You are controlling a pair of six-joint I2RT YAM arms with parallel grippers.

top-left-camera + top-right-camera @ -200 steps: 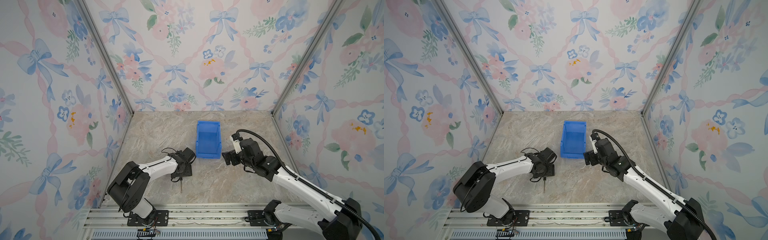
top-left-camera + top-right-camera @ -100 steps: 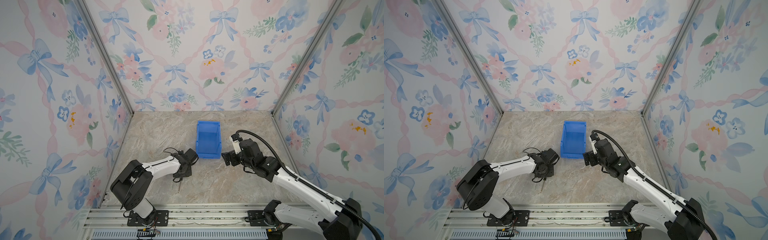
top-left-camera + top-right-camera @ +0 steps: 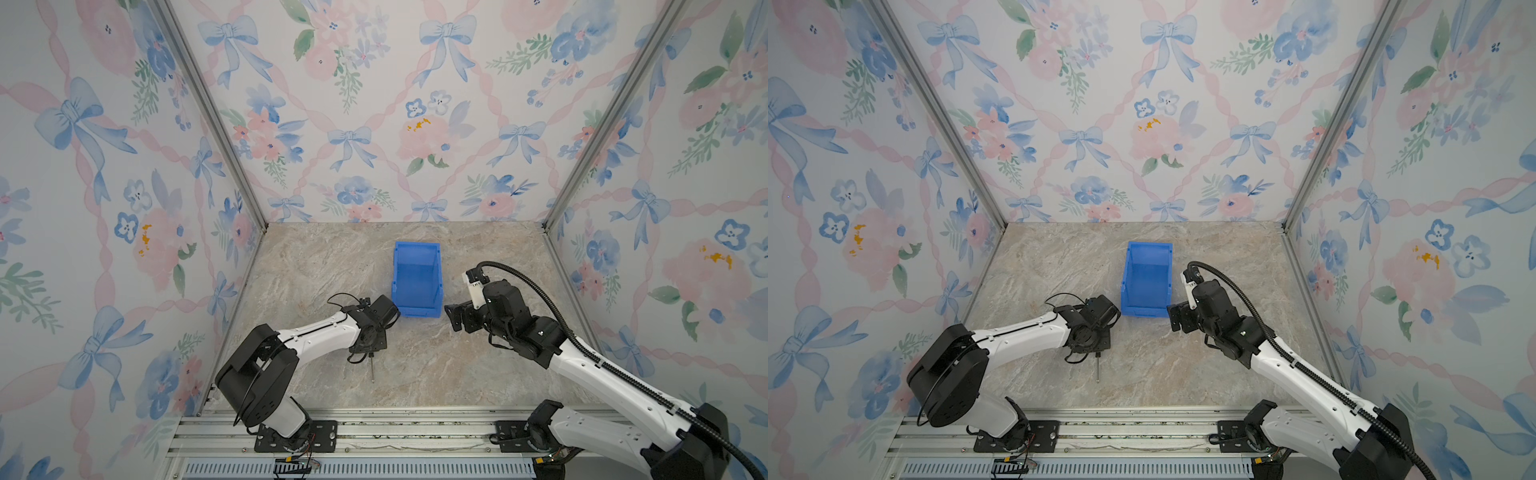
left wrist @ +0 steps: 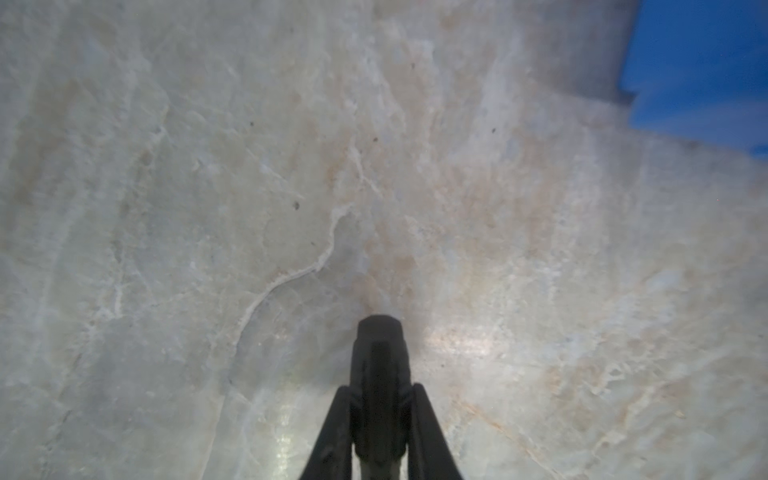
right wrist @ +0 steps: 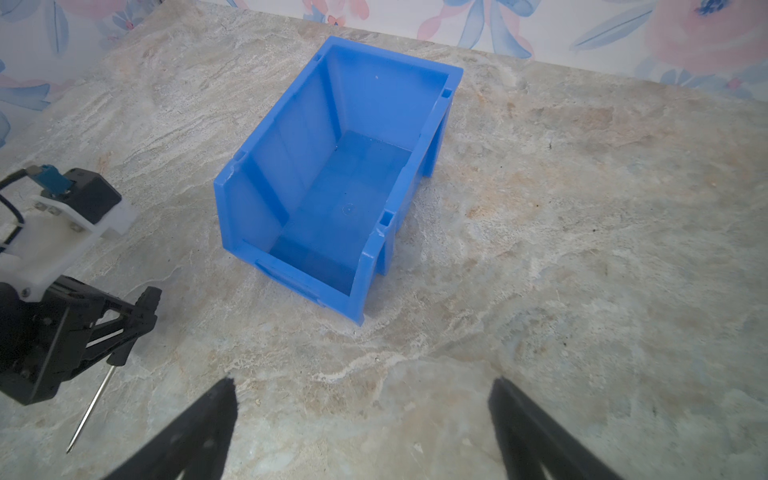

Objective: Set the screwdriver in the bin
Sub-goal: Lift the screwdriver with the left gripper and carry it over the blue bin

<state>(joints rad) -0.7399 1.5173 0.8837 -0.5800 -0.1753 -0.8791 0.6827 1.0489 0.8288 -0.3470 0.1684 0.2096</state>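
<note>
Starting from the left: the left gripper (image 4: 380, 395) is clamped tight on the screwdriver (image 5: 93, 405), pinching it by the black handle. The thin metal shaft pokes out of the grip and slopes down toward the table (image 3: 415, 365), pointing at the front rail in both top views. Can't tell if the tip is actually touching the marble or just above it. So the screwdriver is outside the bin (image 3: 417, 309), near its front-left corner. The bin sits mid-table with its low lip facing the arms. Just right of that lip is the right gripper (image 5: 361, 415), jaws spread wide with nothing between them, hanging over bare table.
</note>
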